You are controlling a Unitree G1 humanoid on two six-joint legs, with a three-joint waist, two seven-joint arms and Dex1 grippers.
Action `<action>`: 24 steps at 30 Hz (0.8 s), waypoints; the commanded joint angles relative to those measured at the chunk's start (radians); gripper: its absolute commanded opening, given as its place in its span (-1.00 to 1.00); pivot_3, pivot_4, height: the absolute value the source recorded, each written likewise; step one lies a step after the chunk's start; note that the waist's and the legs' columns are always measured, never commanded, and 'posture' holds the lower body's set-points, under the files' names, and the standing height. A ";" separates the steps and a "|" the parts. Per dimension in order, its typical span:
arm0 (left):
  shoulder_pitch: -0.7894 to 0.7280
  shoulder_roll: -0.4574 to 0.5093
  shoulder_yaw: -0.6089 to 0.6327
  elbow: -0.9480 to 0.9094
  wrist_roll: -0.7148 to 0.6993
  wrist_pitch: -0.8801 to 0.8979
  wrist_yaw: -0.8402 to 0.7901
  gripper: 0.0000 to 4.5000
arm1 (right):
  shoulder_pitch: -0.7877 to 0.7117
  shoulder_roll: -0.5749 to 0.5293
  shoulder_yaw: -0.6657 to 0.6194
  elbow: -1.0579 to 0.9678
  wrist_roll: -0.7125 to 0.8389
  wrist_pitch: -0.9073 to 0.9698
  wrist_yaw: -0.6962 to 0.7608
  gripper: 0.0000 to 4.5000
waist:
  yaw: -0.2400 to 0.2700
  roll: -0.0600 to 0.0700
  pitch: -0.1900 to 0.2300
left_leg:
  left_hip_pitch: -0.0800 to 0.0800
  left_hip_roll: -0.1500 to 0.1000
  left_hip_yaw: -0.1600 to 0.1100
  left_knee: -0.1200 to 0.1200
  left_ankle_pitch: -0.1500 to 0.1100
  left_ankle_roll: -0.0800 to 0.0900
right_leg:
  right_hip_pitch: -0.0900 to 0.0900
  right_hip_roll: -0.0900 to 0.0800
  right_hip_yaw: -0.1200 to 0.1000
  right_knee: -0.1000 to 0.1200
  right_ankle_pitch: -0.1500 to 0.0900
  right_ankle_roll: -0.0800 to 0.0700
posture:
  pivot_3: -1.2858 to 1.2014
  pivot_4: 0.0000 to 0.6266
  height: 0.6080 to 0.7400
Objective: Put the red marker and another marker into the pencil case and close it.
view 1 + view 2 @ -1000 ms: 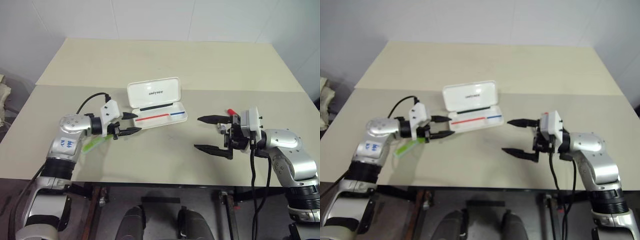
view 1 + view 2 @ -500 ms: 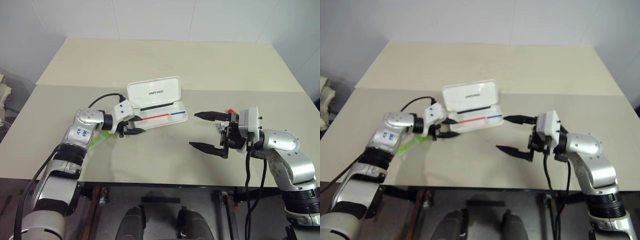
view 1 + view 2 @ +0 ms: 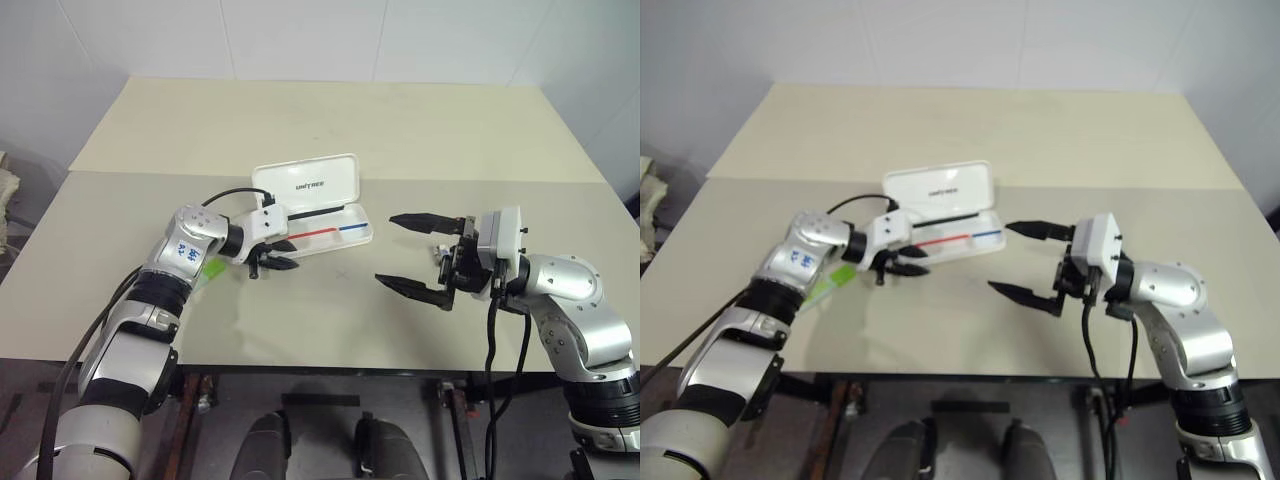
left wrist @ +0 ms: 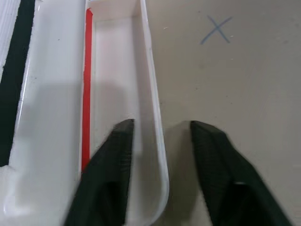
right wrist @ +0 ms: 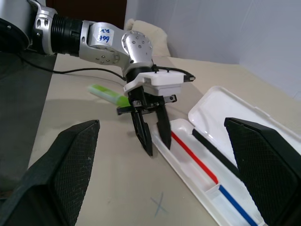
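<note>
A beige table [image 3: 330, 120] carries everything, its top made of two slabs that meet along a seam running straight across from side to side. A small X mark [image 4: 216, 30] is drawn in thin blue lines on the near slab, about midway across the table. Behind the table stands a pale, plain wall [image 3: 300, 35], and at the far left edge, beside the table, lies a crumpled cream-coloured cloth or cushion [image 3: 648, 195].
</note>
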 commanded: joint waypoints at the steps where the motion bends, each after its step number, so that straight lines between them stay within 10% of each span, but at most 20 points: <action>1: 0.007 0.001 -0.032 0.027 0.038 0.009 -0.020 -0.85 | -0.012 0.004 -0.028 -0.051 0.012 -0.013 -0.016 1.00 | 0.000 0.000 0.000 | 0.000 0.000 0.000 0.000 0.000 0.000 | 0.000 0.000 0.000 0.000 0.000 0.000 | 0.03 -0.52 1.00; 24: 0.214 0.092 -0.042 -0.473 -0.030 0.102 -0.163 -0.99 | -0.041 0.005 -0.017 -0.017 0.017 -0.007 0.008 1.00 | 0.003 0.000 0.000 | 0.000 0.000 0.004 0.000 -0.001 -0.001 | 0.000 -0.001 0.001 0.001 -0.001 0.002 | 0.03 -0.52 1.00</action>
